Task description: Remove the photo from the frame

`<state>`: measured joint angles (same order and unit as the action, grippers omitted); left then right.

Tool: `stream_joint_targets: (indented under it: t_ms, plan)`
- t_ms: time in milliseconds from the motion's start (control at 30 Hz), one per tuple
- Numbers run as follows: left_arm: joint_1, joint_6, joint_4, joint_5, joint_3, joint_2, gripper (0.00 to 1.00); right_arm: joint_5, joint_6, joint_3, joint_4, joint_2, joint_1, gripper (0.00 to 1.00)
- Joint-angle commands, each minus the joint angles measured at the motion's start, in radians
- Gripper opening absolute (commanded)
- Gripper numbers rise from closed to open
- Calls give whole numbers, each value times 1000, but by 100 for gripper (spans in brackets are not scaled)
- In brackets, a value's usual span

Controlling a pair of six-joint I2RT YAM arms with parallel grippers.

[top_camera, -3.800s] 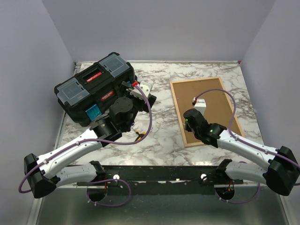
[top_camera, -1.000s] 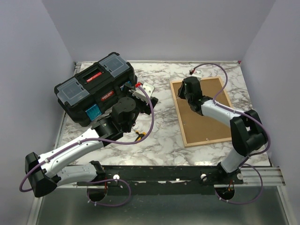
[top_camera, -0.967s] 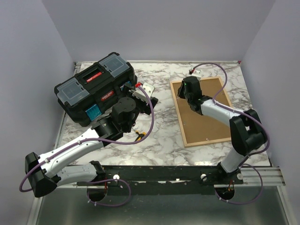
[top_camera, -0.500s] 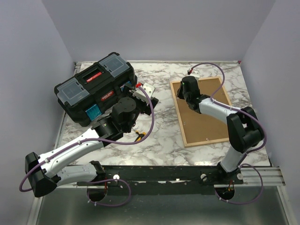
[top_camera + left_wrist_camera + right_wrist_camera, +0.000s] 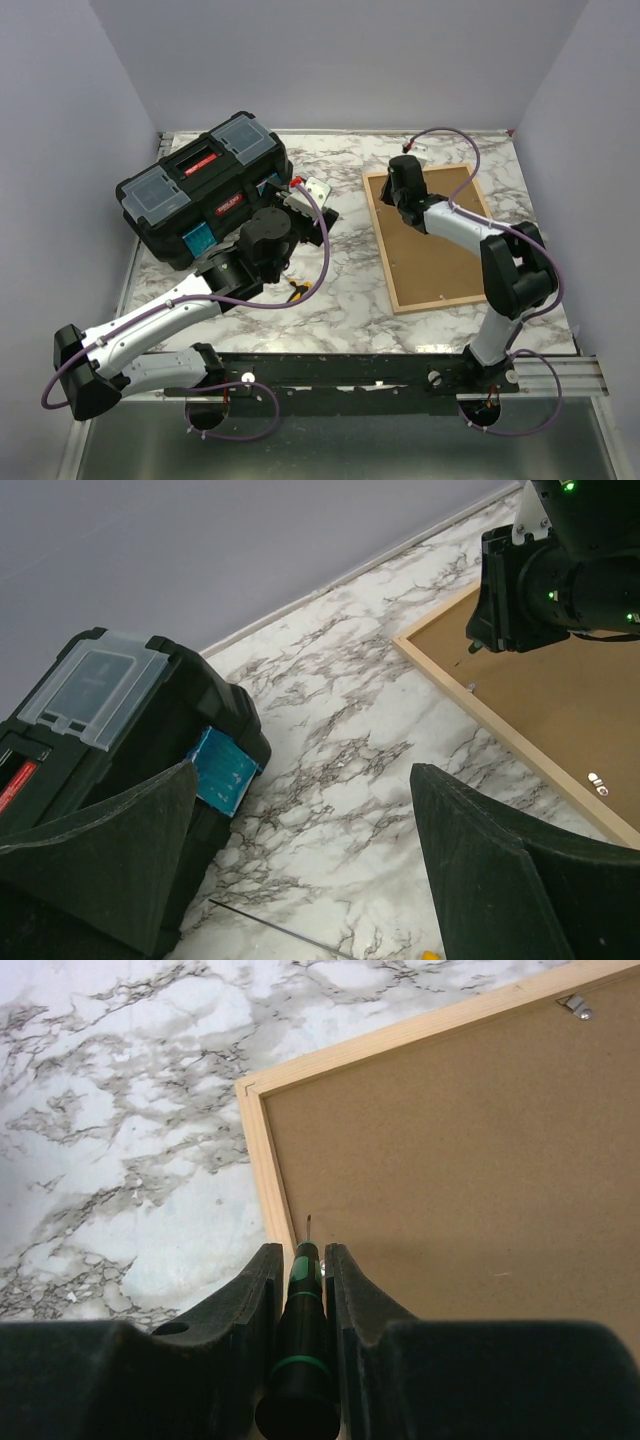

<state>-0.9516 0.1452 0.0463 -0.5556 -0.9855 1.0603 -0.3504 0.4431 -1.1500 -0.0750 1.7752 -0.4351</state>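
The frame (image 5: pixel 384 250) lies face down on the right of the table, its light-wood rim around a plain brown backing board (image 5: pixel 440 245). The photo is hidden. My right gripper (image 5: pixel 403 192) hovers over the frame's far left corner, shut on a small black-and-green screwdriver (image 5: pixel 303 1290). Its tip points at the backing board (image 5: pixel 450 1160) just inside the rim (image 5: pixel 262 1160). A metal clip (image 5: pixel 573 1004) sits on the far rim. My left gripper (image 5: pixel 302 780) is open and empty above bare marble, left of the frame (image 5: pixel 470 695).
A black toolbox (image 5: pixel 200 190) with clear lid compartments stands at the back left, close beside my left gripper; it also shows in the left wrist view (image 5: pixel 100 690). A thin dark rod (image 5: pixel 270 928) and a yellow bit (image 5: pixel 430 955) lie on the marble under the left gripper.
My right arm has swung from the frame's near left part to its far left corner, and in the last second crept slightly farther. The left arm has not moved.
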Motion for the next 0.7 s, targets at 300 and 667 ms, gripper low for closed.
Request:
stream_joint_targets:
  t_ms: [300,667]
  plan:
    - [-9,-8,-5,19,-29,9,90,99,-34,35,16,-9,16,0]
    - [-10,-13,-2,26,-30,9,90,125,-48,122,50,-76,13,0]
